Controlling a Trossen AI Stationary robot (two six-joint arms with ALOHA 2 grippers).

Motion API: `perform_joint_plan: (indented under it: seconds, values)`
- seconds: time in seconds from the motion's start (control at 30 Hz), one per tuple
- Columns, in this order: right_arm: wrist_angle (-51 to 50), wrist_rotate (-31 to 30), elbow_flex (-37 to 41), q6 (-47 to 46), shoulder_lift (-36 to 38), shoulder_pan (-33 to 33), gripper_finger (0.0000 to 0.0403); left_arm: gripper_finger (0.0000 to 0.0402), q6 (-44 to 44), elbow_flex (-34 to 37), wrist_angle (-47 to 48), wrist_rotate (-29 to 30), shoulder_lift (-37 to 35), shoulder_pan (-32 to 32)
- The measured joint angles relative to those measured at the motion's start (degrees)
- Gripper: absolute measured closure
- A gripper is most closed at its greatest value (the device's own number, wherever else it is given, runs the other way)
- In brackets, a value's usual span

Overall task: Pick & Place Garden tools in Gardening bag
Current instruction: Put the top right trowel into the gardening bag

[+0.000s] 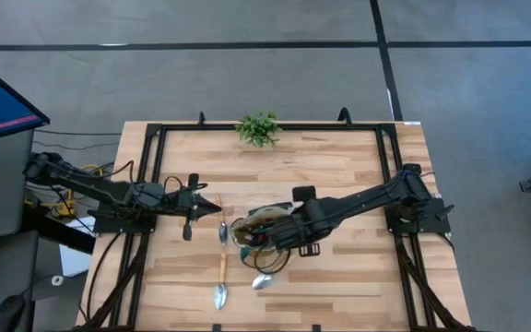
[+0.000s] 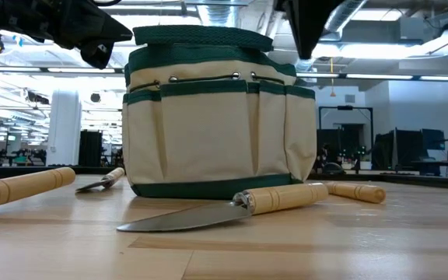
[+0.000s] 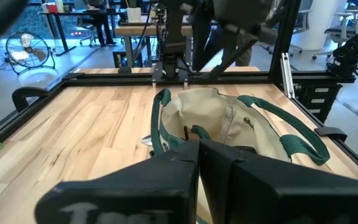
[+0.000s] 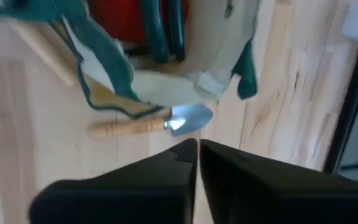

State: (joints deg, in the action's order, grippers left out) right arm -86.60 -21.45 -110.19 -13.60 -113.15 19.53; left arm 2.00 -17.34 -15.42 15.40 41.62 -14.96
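Above the gardening bag hangs the right pincer, empty, fingers pressed together; 4 trowels lie nearby.

Your wooden table, with a bag, four trowels and a plant lying on it.

You see the tan bag with green trim standing on the light planks directly under the right gripper, whose fingers are pressed together, and just beyond the tip of the left gripper, also closed. One trowel lies just beside the bag on the left gripper's side, its wooden handle pointing up toward that gripper's tip. A second trowel lies near the bag's front edge, just below the right gripper. A third trowel lies against the bag's rim in the right wrist view. The small leafy plant sits at the table's far edge, well apart from both grippers.
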Motion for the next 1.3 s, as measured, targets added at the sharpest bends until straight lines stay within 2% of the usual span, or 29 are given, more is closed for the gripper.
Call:
perform_joint_plan:
  seconds: [0.1,0.2,0.43,0.57,0.77,0.93,1.1,1.3]
  values:
    - [4.46,-1.04,4.46,-2.40,4.62,0.33,0.0395,0.0399,0.02,0.00,0.00,-0.15,-0.01,-0.02]
    - [12.42,-1.03,12.27,-3.86,11.38,0.33,0.0399,0.0399,0.00,0.00,0.02,-0.15,-0.01,-0.02]
    - [40.44,0.98,36.29,-6.25,26.69,0.27,0.0401,0.0399,0.00,0.00,-0.02,-0.12,0.00,-0.02]
    - [49.16,3.15,48.22,-13.21,32.80,-1.06,0.0399,0.0399,0.00,0.00,-0.02,-0.11,-0.01,-0.02]
    - [61.17,3.50,63.05,-25.62,38.16,-2.85,0.0401,0.0399,0.00,0.00,-0.01,0.07,0.00,-0.02]
    - [68.09,3.43,71.06,-36.14,40.48,-4.13,0.0402,0.0399,0.00,0.00,-0.07,0.11,-0.01,-0.02]
    - [70.19,3.45,75.53,-46.04,41.33,-4.72,0.0402,0.0399,0.00,0.00,-0.07,0.11,-0.01,0.00]
    - [73.55,6.40,79.41,-50.98,41.19,-4.70,0.0399,0.0399,0.00,0.00,-0.06,0.07,-0.01,-0.01]
